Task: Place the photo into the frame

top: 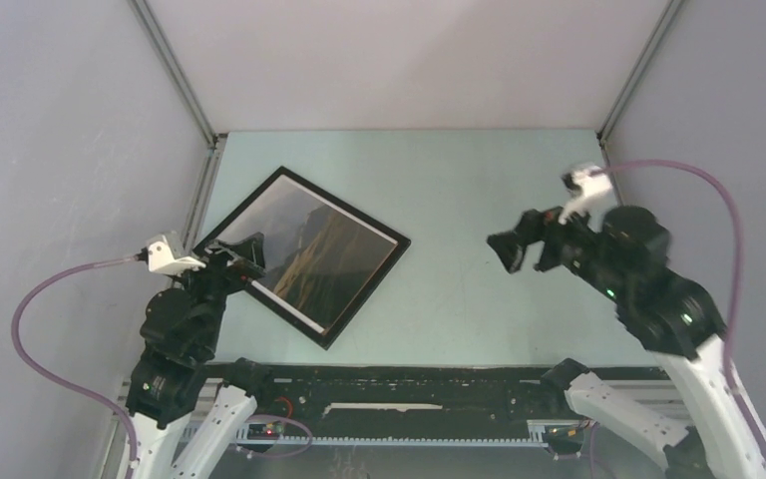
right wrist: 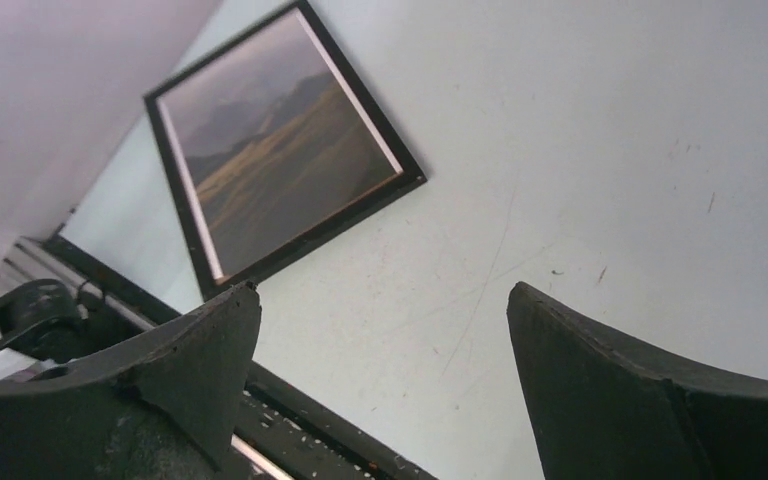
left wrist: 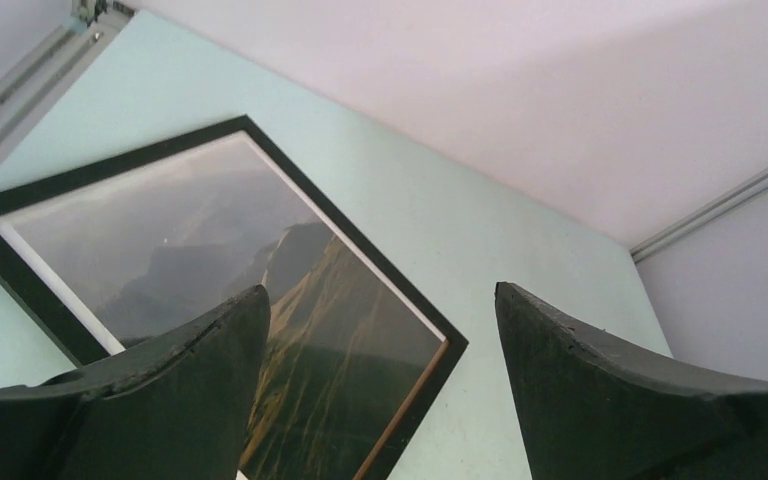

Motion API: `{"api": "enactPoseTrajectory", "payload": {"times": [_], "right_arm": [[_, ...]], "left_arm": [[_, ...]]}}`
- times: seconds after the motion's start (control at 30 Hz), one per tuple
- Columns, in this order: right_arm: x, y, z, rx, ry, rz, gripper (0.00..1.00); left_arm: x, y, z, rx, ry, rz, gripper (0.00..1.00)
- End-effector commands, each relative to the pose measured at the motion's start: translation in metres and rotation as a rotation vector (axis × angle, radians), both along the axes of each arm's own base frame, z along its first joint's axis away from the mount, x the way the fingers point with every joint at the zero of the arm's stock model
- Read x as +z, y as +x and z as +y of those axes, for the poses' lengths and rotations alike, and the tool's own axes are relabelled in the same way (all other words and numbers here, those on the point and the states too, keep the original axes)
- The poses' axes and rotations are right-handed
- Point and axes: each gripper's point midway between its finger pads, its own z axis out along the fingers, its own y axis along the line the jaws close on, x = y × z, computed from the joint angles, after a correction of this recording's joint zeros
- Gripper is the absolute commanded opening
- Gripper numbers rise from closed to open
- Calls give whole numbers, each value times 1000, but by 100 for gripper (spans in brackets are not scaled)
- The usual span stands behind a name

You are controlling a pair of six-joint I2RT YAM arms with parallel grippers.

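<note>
The frame [top: 396, 239] lies flat on the pale green table at the left, black face up, turned like a diamond. The photo [top: 324, 249], a dark mountain landscape with a thin white border, lies inside it, picture up. Both also show in the left wrist view, the frame [left wrist: 20, 280] and the photo [left wrist: 190, 230], and in the right wrist view, the frame [right wrist: 192, 262] and the photo [right wrist: 270, 165]. My left gripper [top: 249, 249] is open and empty, raised over the frame's near left edge. My right gripper [top: 512, 249] is open and empty, raised above the table to the right of the frame.
Grey enclosure walls stand on the left, right and back, with metal corner posts [top: 175, 70]. A black rail [top: 409, 384] runs along the table's near edge between the arm bases. Bare table [top: 479, 200] lies to the right of the frame.
</note>
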Motion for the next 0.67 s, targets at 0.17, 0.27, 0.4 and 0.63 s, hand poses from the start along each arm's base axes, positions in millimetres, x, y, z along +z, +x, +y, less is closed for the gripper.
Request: {"api": "enactPoseTrajectory", "payload": {"times": [0.17,0.27,0.4,0.63], "right_arm": [[64,-75,-59,-54,170,-294,100],[73,-88,-74,-81,188,-356,100],[74,-98,-88,-117,193,-392,100],[70,-103,-104,-186,210,-407,100]], "left_arm": [[57,-20,14,21,42,-119,89],[66,-26,17,31,39,-132,89],[77,-34,21,38,28,-157,89],[83,-37,22,37,15,-165,89]]}}
